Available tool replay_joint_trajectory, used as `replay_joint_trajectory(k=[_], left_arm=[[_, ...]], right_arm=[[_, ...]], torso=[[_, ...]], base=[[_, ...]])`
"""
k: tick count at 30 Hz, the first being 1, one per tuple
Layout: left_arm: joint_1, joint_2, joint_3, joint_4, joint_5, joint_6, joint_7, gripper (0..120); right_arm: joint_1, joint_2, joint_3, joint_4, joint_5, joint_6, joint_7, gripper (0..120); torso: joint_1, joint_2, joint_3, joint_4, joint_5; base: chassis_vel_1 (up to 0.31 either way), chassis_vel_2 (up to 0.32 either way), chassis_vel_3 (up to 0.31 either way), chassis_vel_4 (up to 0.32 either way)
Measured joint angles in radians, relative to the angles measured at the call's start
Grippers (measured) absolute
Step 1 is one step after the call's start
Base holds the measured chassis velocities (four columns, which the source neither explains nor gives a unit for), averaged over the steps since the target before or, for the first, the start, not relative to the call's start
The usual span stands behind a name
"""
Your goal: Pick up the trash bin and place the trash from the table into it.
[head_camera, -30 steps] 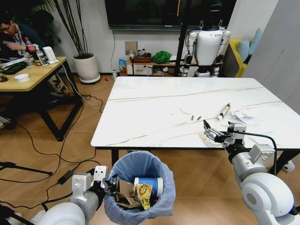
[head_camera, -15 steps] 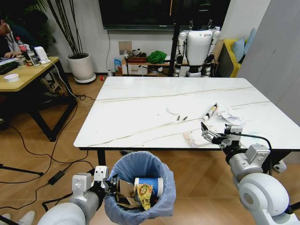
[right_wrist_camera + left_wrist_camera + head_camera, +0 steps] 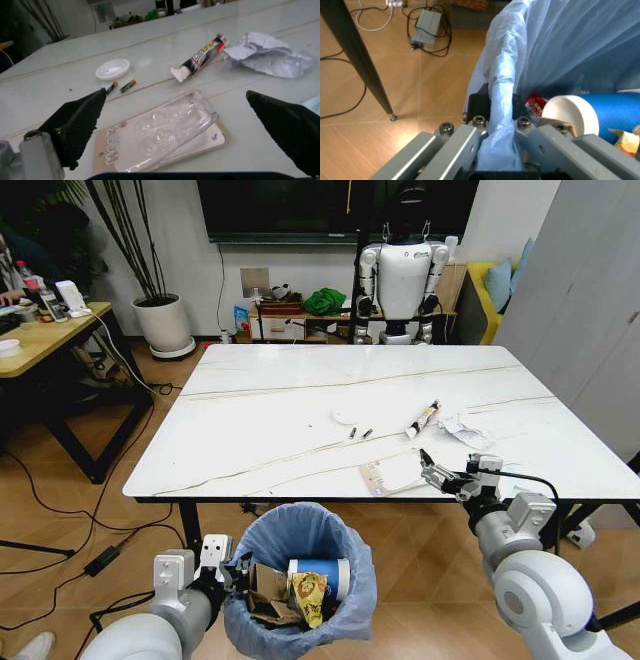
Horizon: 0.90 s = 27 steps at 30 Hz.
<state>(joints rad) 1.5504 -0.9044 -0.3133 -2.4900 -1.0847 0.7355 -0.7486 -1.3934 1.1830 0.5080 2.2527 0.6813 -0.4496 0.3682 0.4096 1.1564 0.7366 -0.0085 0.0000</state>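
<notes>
The trash bin [image 3: 300,580], lined with a blue-grey bag, hangs low in front of me with a blue cup [image 3: 320,577], cardboard and a yellow wrapper inside. My left gripper [image 3: 226,564] is shut on its rim; the left wrist view shows the fingers [image 3: 470,138] clamping the trash bin's bag fold [image 3: 501,112]. On the table [image 3: 280,420] lies trash: a blister pack [image 3: 393,474], a tube [image 3: 422,419], crumpled paper [image 3: 465,430]. My right gripper [image 3: 438,476] stands open at the front edge, just above the blister pack [image 3: 165,135], with the tube [image 3: 200,58] and paper [image 3: 267,54] beyond.
A white lid [image 3: 345,416] and two small batteries [image 3: 360,433] lie mid-table. A wooden desk [image 3: 35,340] and plant pot [image 3: 165,325] stand at left, with cables [image 3: 60,510] on the floor. A white humanoid robot [image 3: 400,275] stands behind the table, and a grey cabinet [image 3: 590,310] at right.
The whole picture has slid left as the camera moved rightward along the table. My open right gripper now sits by the blister pack. The left gripper still holds the bin.
</notes>
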Motion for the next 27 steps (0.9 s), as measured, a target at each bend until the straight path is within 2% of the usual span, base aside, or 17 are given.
replay_joint_trajectory(k=[7,15,27], left_arm=[[0.002,-0.002,-0.012,0.007,0.018,0.000,0.016,0],[0.005,-0.005,-0.023,0.008,0.020,0.000,0.025,0],[0.002,-0.005,-0.027,0.016,0.020,0.000,0.038,0]], right_arm=[[0.098,0.003,-0.056,-0.102,0.144,0.009,0.078,100],[0.155,-0.002,-0.074,-0.190,0.152,0.027,0.086,100],[0.167,0.007,-0.062,-0.227,0.133,0.039,0.084,100]], torso=[[0.000,0.000,0.000,0.0000,-0.0001],[0.000,0.000,0.000,-0.0002,0.0000],[0.000,0.000,0.000,-0.0001,0.0000]], base=[[0.000,0.000,0.000,0.000],[0.000,0.000,0.000,0.000],[0.000,0.000,0.000,0.000]])
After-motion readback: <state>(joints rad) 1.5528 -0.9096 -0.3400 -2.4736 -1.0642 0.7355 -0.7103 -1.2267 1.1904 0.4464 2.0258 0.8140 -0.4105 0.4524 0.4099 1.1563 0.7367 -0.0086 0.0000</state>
